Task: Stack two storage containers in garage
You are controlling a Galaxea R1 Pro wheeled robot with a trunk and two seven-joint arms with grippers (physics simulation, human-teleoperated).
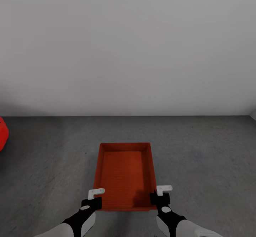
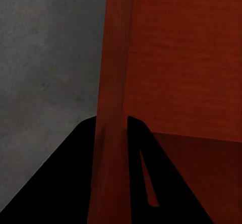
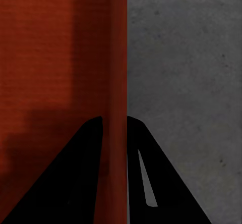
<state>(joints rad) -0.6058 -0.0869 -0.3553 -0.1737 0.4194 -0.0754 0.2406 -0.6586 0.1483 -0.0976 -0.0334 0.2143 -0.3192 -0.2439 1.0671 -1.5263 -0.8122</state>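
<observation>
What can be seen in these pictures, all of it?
storage container: one, red-orange, open-topped and empty, over the floor ahead of the robot, held by its two side walls near the near end.
red object: one, red, cut off at the head view's left edge; too little shows to name it.
floor: dark grey concrete.
wall: plain white, behind.
left gripper: black with black fingers, shut on the container's left wall.
right gripper: the same, shut on the right wall.
</observation>
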